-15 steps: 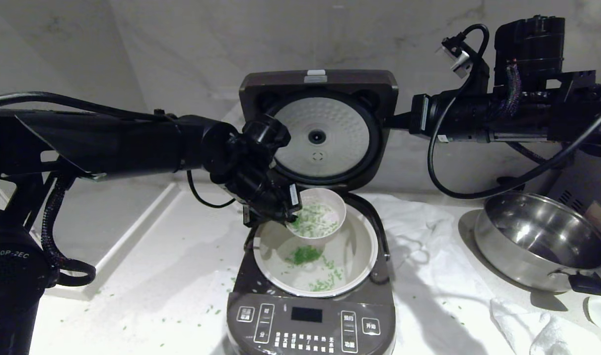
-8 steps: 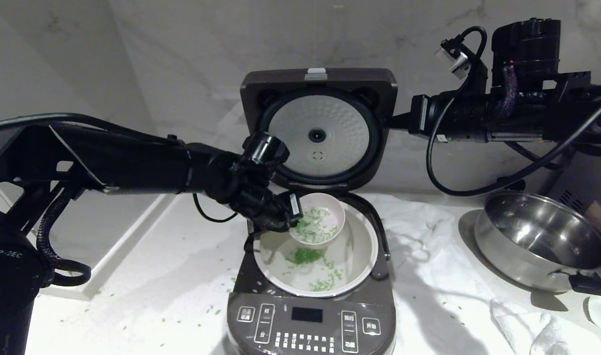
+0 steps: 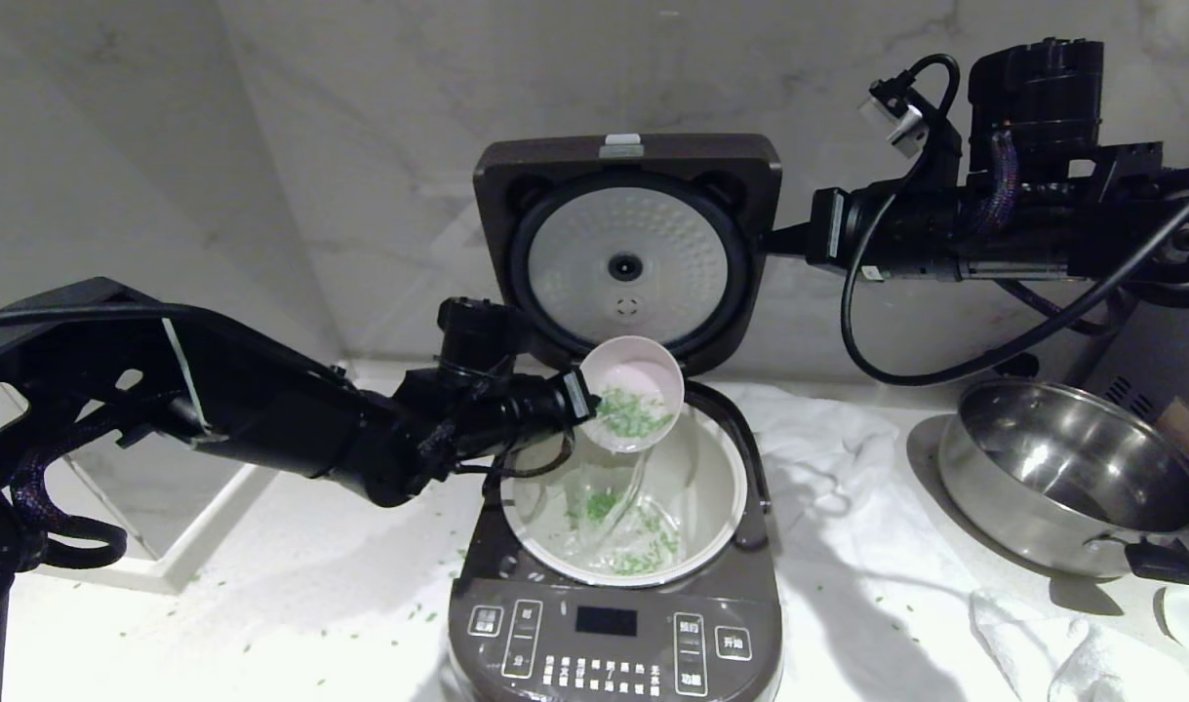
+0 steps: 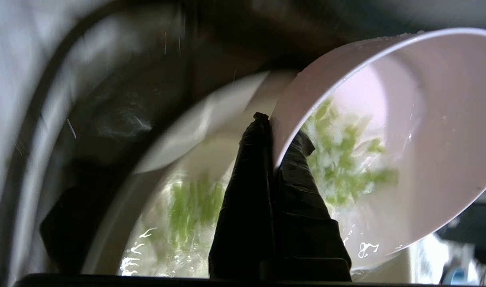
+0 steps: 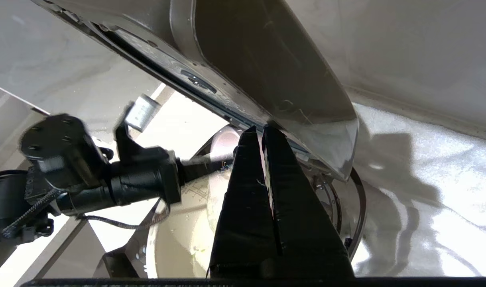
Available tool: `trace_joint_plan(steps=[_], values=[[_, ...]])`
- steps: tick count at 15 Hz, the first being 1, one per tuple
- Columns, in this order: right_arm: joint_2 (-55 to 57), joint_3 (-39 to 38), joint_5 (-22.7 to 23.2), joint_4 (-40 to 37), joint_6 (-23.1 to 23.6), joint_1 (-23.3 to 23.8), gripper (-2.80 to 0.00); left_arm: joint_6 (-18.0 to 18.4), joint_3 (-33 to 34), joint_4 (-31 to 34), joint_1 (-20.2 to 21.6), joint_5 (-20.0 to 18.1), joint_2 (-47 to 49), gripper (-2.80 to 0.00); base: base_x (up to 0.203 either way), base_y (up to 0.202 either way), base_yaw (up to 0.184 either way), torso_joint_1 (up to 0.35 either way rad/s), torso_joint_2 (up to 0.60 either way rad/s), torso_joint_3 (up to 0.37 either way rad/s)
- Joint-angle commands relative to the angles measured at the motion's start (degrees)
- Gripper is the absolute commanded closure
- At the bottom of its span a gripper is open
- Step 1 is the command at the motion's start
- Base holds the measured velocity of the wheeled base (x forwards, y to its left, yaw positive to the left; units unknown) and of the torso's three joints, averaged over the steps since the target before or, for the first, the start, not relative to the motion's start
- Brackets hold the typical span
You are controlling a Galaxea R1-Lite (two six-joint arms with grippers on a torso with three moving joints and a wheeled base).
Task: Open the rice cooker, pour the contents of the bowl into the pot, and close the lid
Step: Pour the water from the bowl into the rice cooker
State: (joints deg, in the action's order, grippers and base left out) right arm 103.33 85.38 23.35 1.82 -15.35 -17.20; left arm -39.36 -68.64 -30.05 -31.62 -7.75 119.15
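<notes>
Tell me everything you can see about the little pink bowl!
The small pale pink round bowl looks smooth and glossy, with a whitish inside. It is tipped steeply over the round off-white pot of the open rice cooker, in front of the raised lid. Chopped green bits cling wetly inside it, and liquid streams from its low edge into the pot. The left gripper pinches its rim, one finger inside, one outside. Nothing else touches it.

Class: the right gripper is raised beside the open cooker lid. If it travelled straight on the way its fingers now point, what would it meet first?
Most likely the lid: the right gripper, shut, has its fingertips at the lid's side edge, seemingly touching already, though depth is hard to judge.
</notes>
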Motion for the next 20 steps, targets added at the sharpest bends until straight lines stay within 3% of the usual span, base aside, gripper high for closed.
trace_joint_plan(steps=[1, 6, 12, 15, 18, 20], values=[[0.21, 0.24, 0.12, 0.03, -0.12, -0.03, 0.0, -0.13, 3.48, -9.8, 0.43, -0.13, 0.3, 0.0, 0.0, 0.0, 0.0, 0.0, 0.0, 0.0], [0.21, 0.4, 0.12, 0.03, -0.12, -0.03, 0.0, -0.15, 8.41, -25.06, 0.5, -0.41, 1.67, 0.0, 0.0, 0.0, 0.0, 0.0, 0.0, 0.0], [0.47, 0.38, 0.2, 0.03, -0.14, -0.03, 0.0, -0.44, 12.43, -48.01, -0.71, -0.45, 8.17, 0.0, 0.0, 0.0, 0.0, 0.0, 0.0, 0.0], [0.65, 0.31, 0.2, 0.03, -0.65, -0.03, 0.0, -2.84, 12.96, -57.36, -0.88, -0.21, 10.73, 0.0, 0.0, 0.0, 0.0, 0.0, 0.0, 0.0], [0.81, 0.31, 0.2, 0.03, -0.65, -0.03, 0.0, -7.12, 14.49, -57.61, -2.06, 1.9, 13.38, 0.0, 0.0, 0.0, 0.0, 0.0, 0.0, 0.0], [1.17, 0.31, 0.2, 0.03, -0.65, -0.03, 0.0, -7.48, 14.23, -57.61, -2.16, 2.18, 13.18, 0.0, 0.0, 0.0, 0.0, 0.0, 0.0, 0.0]])
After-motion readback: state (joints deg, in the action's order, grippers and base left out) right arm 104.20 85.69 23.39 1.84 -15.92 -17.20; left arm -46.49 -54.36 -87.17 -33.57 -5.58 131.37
